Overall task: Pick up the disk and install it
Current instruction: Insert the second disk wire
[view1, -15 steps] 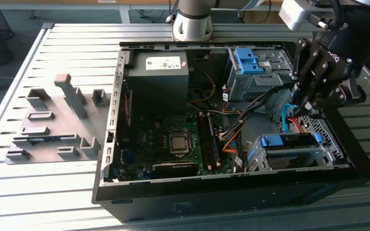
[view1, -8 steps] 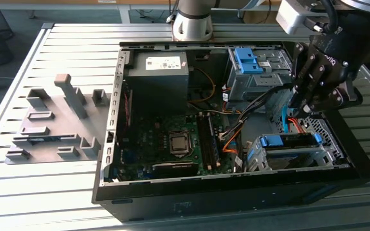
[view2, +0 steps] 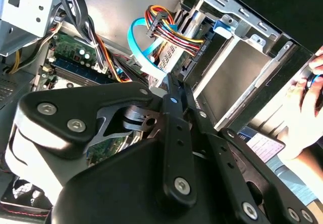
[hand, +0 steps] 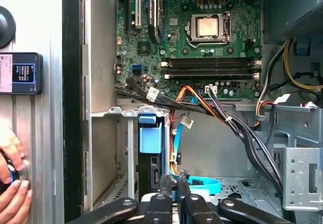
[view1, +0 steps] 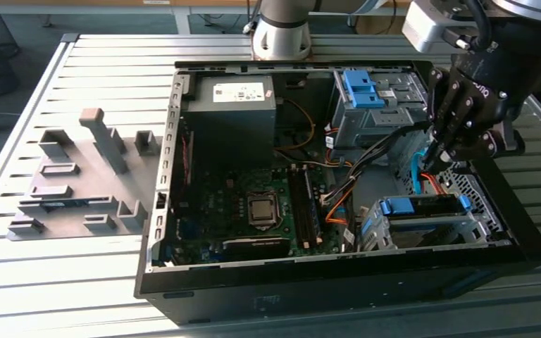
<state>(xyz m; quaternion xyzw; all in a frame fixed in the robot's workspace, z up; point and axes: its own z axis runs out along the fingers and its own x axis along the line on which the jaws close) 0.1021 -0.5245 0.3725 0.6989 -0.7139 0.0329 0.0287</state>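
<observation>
Slatted metal table [view1: 82, 282] carries an open computer case [view1: 346, 278] lying on its side, with grey fixture blocks [view1: 82, 183] off to the exterior view's left. We see the gripper [view1: 437, 163] lowered inside the case at the exterior view's right, just above the near drive cage [view1: 421, 232]. The fingers look drawn together in both wrist views, tips nearly meeting [hand: 175, 183], with no drive between them; they sit against the blue and orange cables [view2: 151, 47], though we cannot tell if a cable is pinched. The disk [view1: 427, 227] sits in the near cage, blue tabs at its left and right ends, seemingly seated or nearly so. A second cage with blue brackets [view1: 365, 88] stands farther back, beside the grey power supply box [view1: 233, 105]. A person's hand [hand: 12, 193] rests outside the case wall.

We judge the step as late install: drive placed, gripper working at its cable end. Any next move needs care around loose cables and accurate alignment with the drive's connector edge.
</observation>
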